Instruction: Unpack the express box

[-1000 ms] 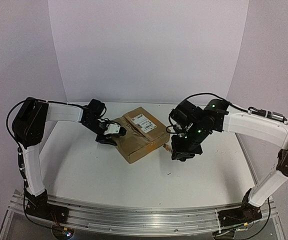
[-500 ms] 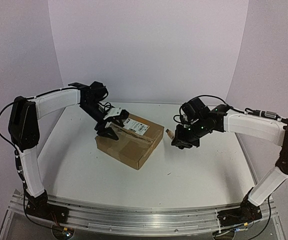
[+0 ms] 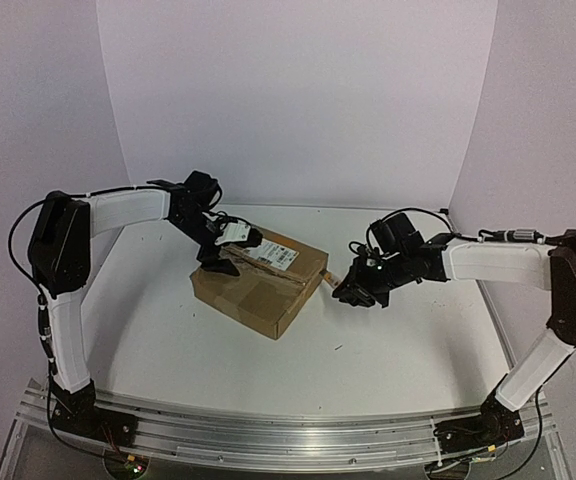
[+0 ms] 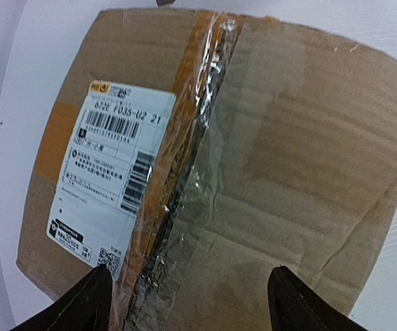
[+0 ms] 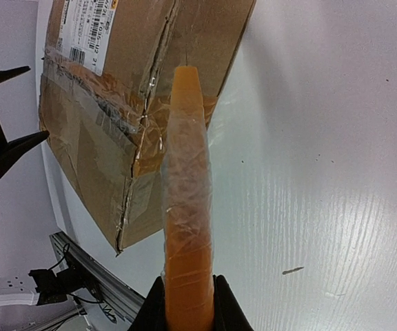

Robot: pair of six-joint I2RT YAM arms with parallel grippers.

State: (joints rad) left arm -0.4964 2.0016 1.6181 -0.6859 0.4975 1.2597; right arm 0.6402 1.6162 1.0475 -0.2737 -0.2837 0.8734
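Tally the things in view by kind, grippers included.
Flat brown cardboard box with white label: 1
Slim orange tape-wrapped tool: 1
Black two-finger grippers (left gripper, right gripper): 2
Total: 4

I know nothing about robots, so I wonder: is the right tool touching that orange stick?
Touching. The right wrist view shows the right tool with both fingers pressed against either side of the orange stick, no gap.
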